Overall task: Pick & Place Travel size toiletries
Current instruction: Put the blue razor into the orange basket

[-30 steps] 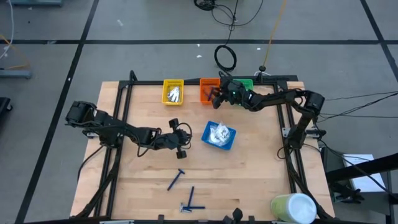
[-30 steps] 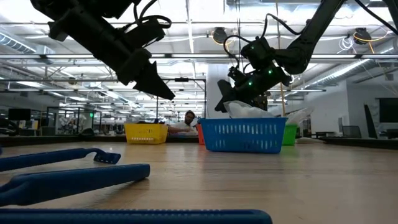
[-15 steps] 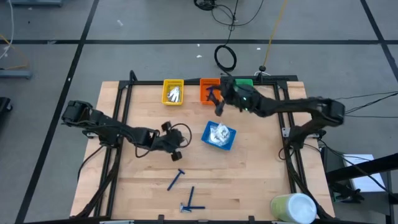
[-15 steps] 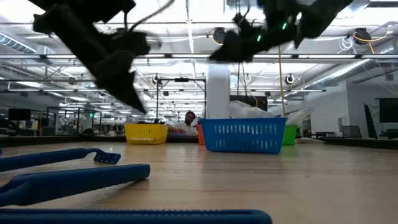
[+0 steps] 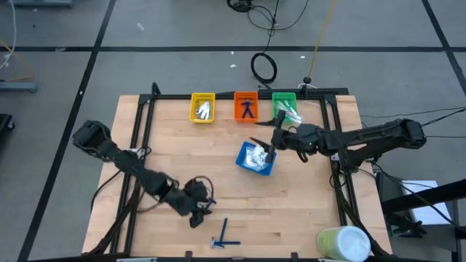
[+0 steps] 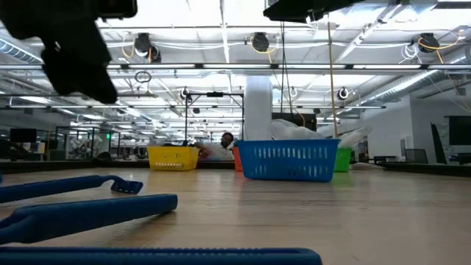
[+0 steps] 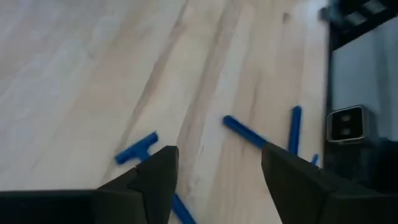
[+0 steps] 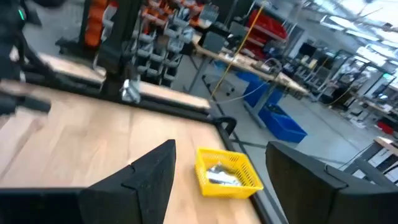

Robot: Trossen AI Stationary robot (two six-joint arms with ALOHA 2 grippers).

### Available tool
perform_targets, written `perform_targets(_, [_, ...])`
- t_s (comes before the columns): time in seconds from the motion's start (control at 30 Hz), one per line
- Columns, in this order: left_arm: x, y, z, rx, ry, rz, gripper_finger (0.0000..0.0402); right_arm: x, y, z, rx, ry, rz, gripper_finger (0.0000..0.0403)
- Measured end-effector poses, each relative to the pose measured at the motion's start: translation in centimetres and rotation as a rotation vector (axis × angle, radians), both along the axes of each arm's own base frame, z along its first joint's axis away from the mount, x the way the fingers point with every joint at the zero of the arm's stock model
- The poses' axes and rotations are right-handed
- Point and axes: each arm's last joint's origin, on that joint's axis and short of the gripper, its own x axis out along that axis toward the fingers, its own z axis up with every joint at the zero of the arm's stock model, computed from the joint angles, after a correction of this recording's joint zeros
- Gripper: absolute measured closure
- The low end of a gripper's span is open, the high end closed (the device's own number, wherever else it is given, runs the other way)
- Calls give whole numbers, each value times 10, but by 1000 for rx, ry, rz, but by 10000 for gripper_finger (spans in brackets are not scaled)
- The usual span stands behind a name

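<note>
- Razors: three dark blue razors (image 5: 222, 236) lie on the table's (image 5: 306, 204) near part; two more razors lie in the orange tray (image 5: 246, 96).
- Packets: silvery packets (image 5: 203, 110) fill the yellow tray (image 5: 203, 96); white sachets (image 5: 255, 156) fill the blue tray (image 5: 251, 168).
- Left gripper (image 5: 202, 211): fingers wide, empty, just above the nearest razor.
- Right gripper (image 5: 263, 148): fingers wide, empty, over the blue tray.

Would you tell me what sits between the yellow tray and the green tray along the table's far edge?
In the high view, the orange tray sits between the yellow tray and the green tray, with two dark blue razors inside.
</note>
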Motion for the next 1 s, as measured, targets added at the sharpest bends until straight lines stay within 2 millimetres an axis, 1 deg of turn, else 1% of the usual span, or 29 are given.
perform_targets(0.1, [8,-17,-2,48,91,25,190,2,6,-4,11,24,19,165])
perform_targets(0.17, [14,-23,-11,73,185,34,203,2,9,-8,33,34,34,165])
perform_targets(0.27, [24,-25,-27,110,323,60,218,1,12,-14,44,40,47,165])
perform_targets(0.37, [29,-22,-41,147,446,116,221,-1,14,-20,51,40,52,165])
perform_targets(0.43, [29,-20,-48,166,496,145,222,-2,15,-24,55,31,58,165])
perform_targets(0.6, [35,-19,-55,138,503,147,222,-4,20,-30,81,38,72,165])
perform_targets(0.83, [36,-19,-56,159,509,99,228,-4,20,-31,117,28,70,165])
perform_targets(0.9, [35,-19,-56,166,513,90,245,-4,20,-31,120,28,69,165])
perform_targets(1.0, [34,-16,-58,160,528,137,292,-4,20,-31,120,28,70,165])
